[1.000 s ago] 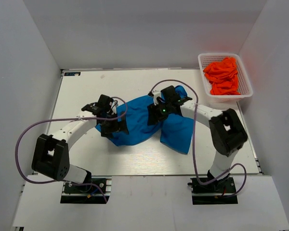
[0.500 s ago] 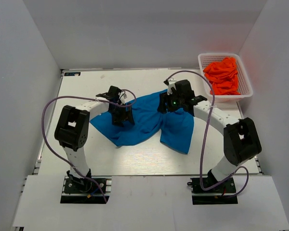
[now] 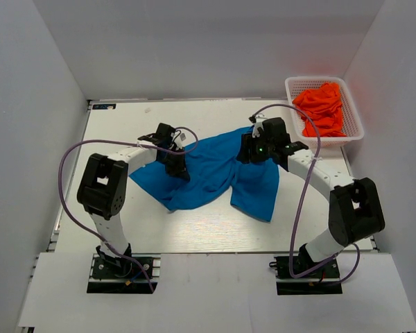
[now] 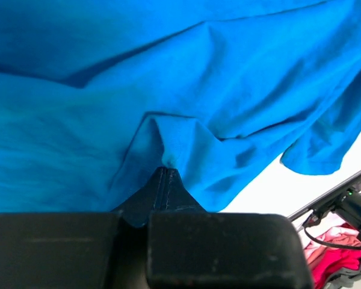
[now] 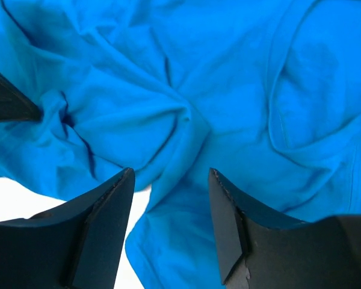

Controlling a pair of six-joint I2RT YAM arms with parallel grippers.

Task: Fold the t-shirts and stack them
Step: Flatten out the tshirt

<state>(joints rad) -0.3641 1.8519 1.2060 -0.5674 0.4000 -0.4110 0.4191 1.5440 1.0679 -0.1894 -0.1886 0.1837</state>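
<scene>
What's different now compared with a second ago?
The left gripper moved a little farther onto the blue t-shirt and pinched shut on a fold of it. The right gripper, jaws open, shifted right and farther back, and the shirt lies as it did. The orange t-shirts in the white basket stayed put.

Left arm (image 3: 135, 154) and right arm (image 3: 312, 173) alike: smooth white rounded links joined by bulky black housings (image 3: 100, 187), the biggest at the elbows. Bolted below to black base plates (image 3: 121, 267). Trailed along each by a thin purple cable (image 3: 64, 180), looping wide from base to wrist. Small green light (image 3: 261, 148) on the black right wrist. Left tool (image 4: 162, 180): matte black, two blocky bodies tapering to a thin pointed tip. Right tool (image 5: 168, 180): two matte black wedge-shaped fingers (image 5: 102, 223), flat inner faces, pale scuffs along the edges.
</scene>
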